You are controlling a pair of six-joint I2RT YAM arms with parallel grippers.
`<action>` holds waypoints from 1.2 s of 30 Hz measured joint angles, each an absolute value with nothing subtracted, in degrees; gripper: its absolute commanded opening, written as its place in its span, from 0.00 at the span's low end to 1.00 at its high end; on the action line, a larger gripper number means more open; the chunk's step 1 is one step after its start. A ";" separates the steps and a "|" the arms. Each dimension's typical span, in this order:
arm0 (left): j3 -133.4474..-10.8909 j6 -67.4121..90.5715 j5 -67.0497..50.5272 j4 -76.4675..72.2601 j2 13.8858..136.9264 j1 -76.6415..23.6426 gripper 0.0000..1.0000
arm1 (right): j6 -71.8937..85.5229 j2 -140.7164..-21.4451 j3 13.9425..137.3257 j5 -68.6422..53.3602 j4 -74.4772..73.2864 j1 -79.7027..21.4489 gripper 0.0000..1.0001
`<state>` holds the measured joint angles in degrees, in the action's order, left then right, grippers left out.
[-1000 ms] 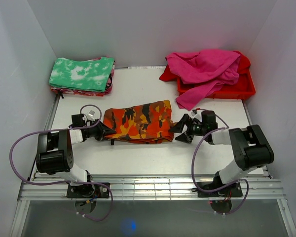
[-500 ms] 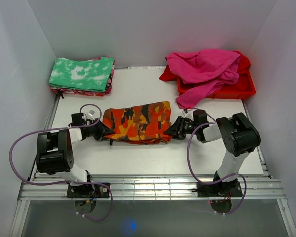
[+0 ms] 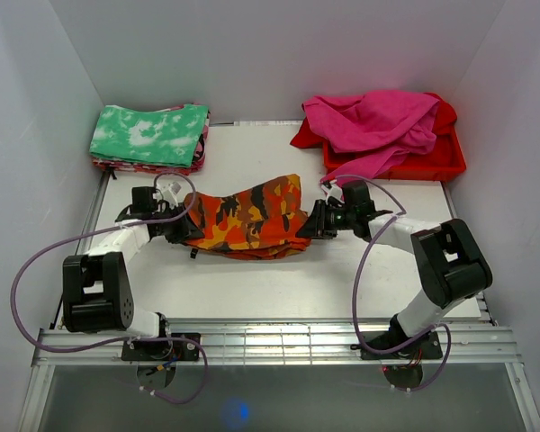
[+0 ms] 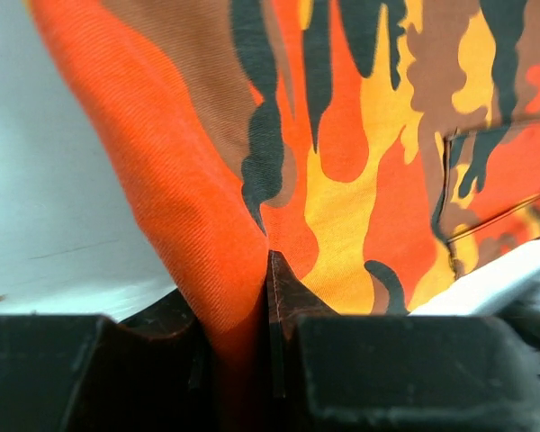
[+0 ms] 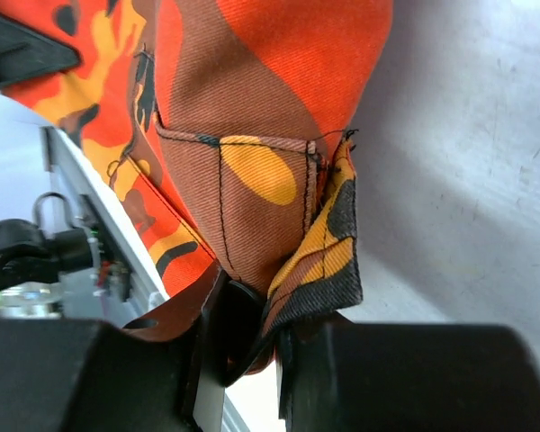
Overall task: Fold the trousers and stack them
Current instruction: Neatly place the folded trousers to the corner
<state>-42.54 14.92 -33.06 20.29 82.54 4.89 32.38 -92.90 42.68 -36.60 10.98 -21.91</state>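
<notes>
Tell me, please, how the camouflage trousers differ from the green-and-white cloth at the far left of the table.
Print: the camouflage trousers are orange, red, yellow and brown; the green-and-white cloth is mottled green. State: the trousers are bunched, pinched at either end by the left gripper and right gripper; the cloth lies flat atop a stack, untouched. Place: the trousers are central; the cloth is far left. Both are soft fabric.

You're working in a robotics lab test cell: plain white walls box in a white counter, the left arm and right arm are bolted to an aluminium rail, and purple cables loop loose.
</notes>
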 measured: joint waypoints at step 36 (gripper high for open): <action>-83.72 -3.33 -9.45 -0.23 92.95 10.00 0.00 | 15.55 -124.29 115.33 -15.88 6.11 -33.23 0.08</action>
<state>-83.72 -3.33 -9.45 -0.23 92.95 10.00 15.55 -124.29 115.33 -15.88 6.11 -33.23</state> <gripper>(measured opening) 0.293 0.246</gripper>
